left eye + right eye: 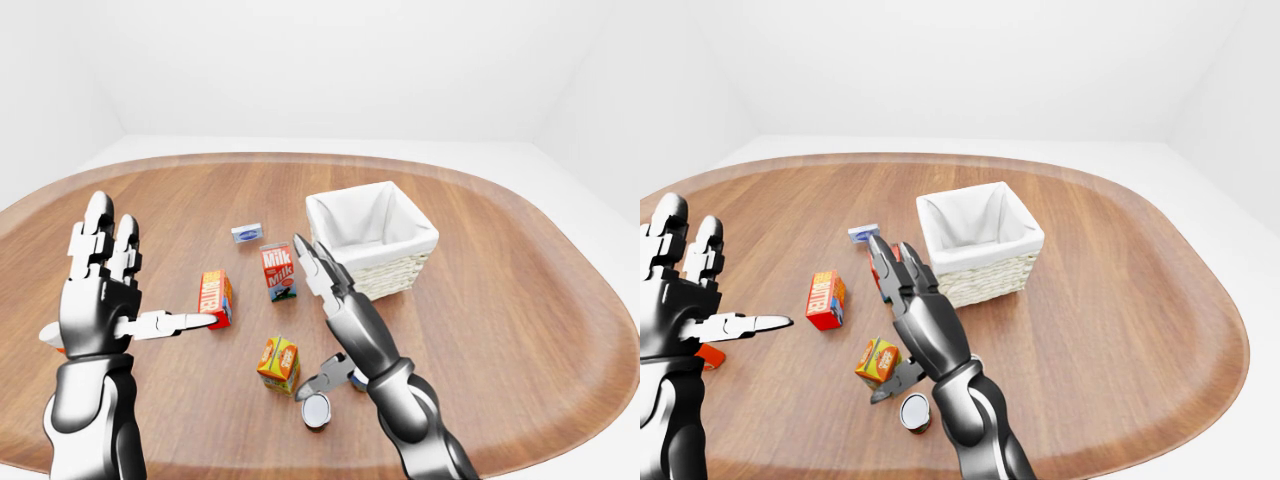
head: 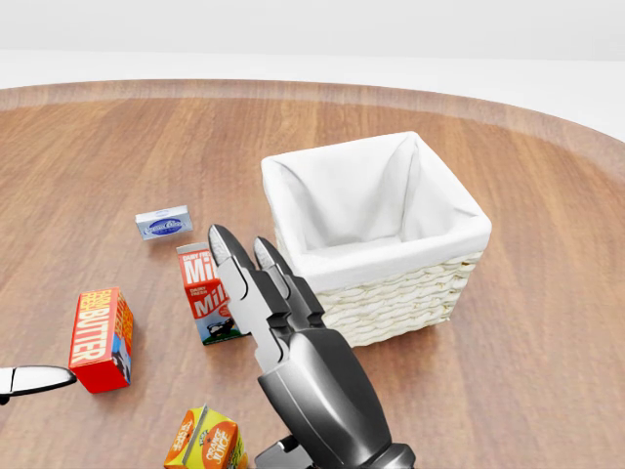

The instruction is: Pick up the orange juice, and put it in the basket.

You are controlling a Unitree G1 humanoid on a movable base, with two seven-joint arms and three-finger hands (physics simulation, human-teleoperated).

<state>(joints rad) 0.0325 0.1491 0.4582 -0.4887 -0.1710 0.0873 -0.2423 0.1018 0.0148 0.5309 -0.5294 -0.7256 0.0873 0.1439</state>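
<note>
Your right hand [image 1: 318, 272] is spread wide, holding nothing. The orange juice [image 1: 279, 364] looks light, stiff and a bit slick — pinch its flat sides, gently, then go to the basket [image 1: 372, 232].

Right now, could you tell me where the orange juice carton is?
In the left-eye view, the small orange juice carton stands on the wooden table, lower centre, just left of the right hand, below the milk carton.

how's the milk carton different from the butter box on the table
The white, red and blue milk carton looks taller and narrower than the red and orange butter box, which is squatter. In the left-eye view the milk carton stands nearer the white-lined wicker basket, with the butter box further left. In the head view the right hand partly covers the milk carton, while the butter box shows whole. The milk carton stands upright on the wooden table, while the butter box lies flat.
</note>
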